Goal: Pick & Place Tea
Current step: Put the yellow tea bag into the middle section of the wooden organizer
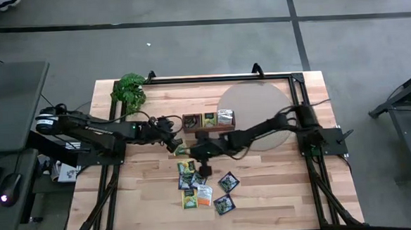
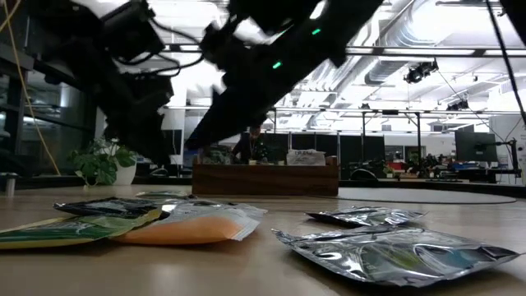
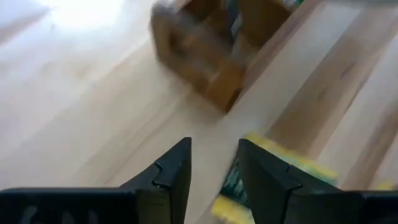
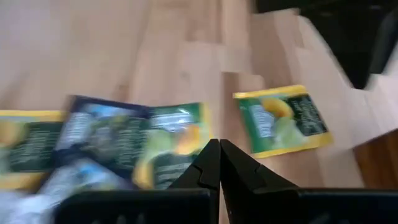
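The right gripper [image 4: 219, 163] hangs over the sachets [image 1: 206, 189] lying loose in front of the wooden tray [image 1: 207, 121], its jaws pressed together, and nothing visible sits between them. The left gripper [image 3: 213, 171], beside the tray's left end, has jaws parted above a yellow-green sachet [image 3: 283, 163]. The risk: flat paper can slip, so the right gripper may lift away empty.

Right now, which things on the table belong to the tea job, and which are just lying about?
Part of the job:
- loose tea sachets on the table
- wooden tray, some sachets already in it
- yellow-green sachet by the left pincer
- right pincer, shut, over the loose sachets

Just lying about:
- leafy plant
- round grey mat
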